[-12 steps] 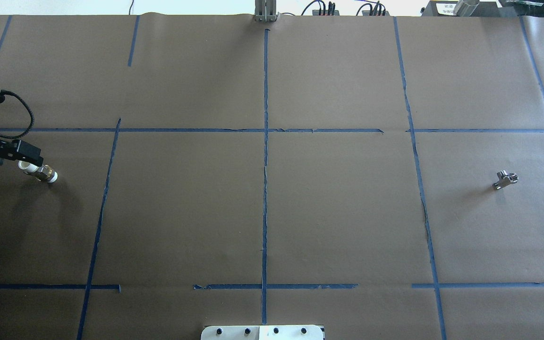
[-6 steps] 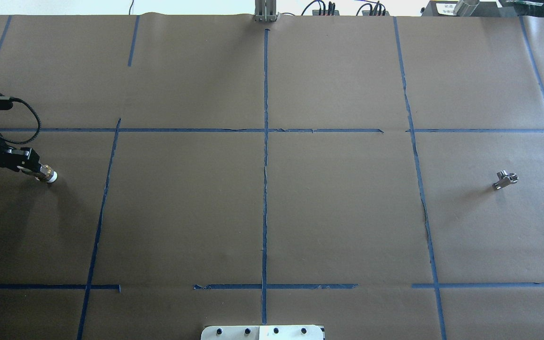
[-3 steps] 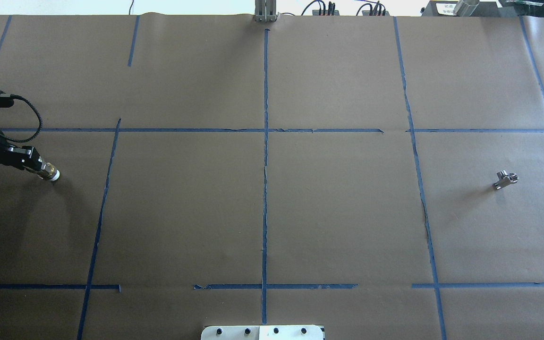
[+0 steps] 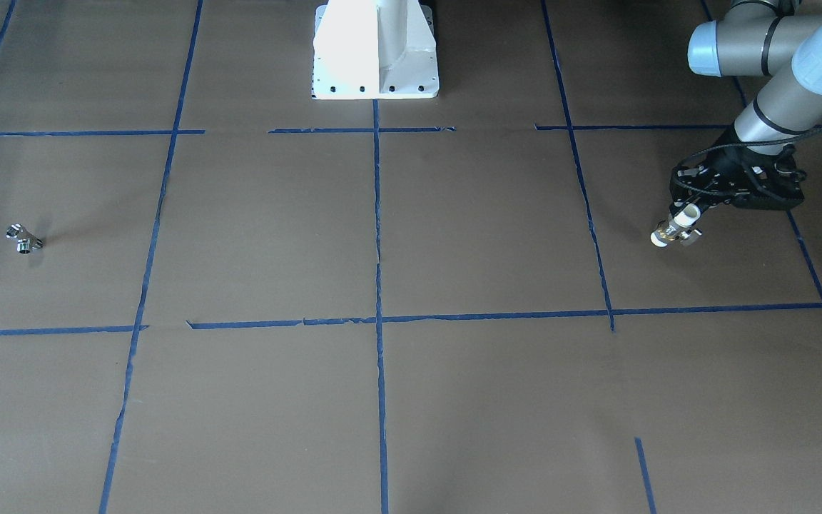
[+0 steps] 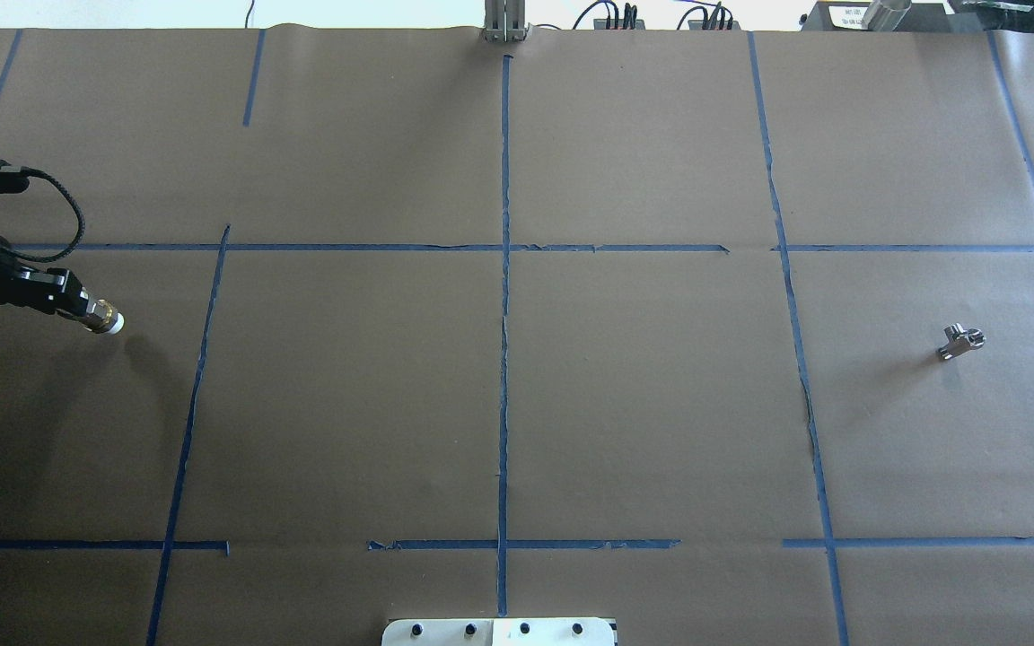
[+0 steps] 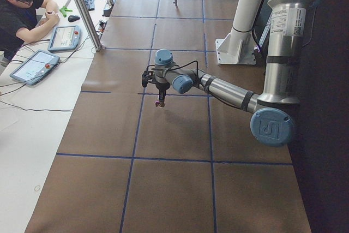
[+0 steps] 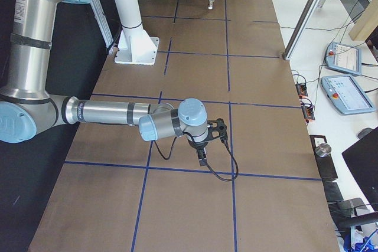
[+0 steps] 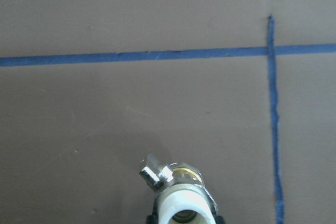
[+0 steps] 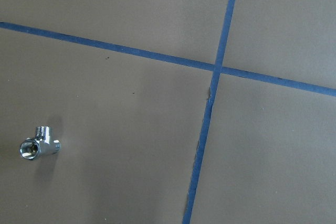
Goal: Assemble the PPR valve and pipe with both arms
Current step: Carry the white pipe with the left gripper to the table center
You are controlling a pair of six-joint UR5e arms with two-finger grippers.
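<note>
My left gripper point(image 5: 79, 308) is shut on the PPR valve point(image 5: 107, 319), a white-ended fitting with a brass middle. It holds the valve a little above the brown table at my far left. The front-facing view shows the valve point(image 4: 673, 230) hanging tilted below the gripper point(image 4: 691, 213). In the left wrist view the valve point(image 8: 181, 200) shows its white end and small metal handle. The pipe point(image 5: 960, 341), a small chrome fitting, lies alone on the table at my far right; it also shows in the right wrist view point(image 9: 39, 144). My right gripper point(image 7: 202, 159) shows only in the exterior right view, so I cannot tell whether it is open or shut.
Blue tape lines point(image 5: 503, 296) split the brown paper into squares. The white robot base point(image 4: 375, 50) stands at the near middle edge. An operator point(image 6: 22, 9) sits beside the table with tablets point(image 6: 35, 65). An aluminium post point(image 6: 82, 9) stands at the far edge.
The left gripper closed on the valve, then carried it slightly right and away from the robot. The pipe has not moved.
</note>
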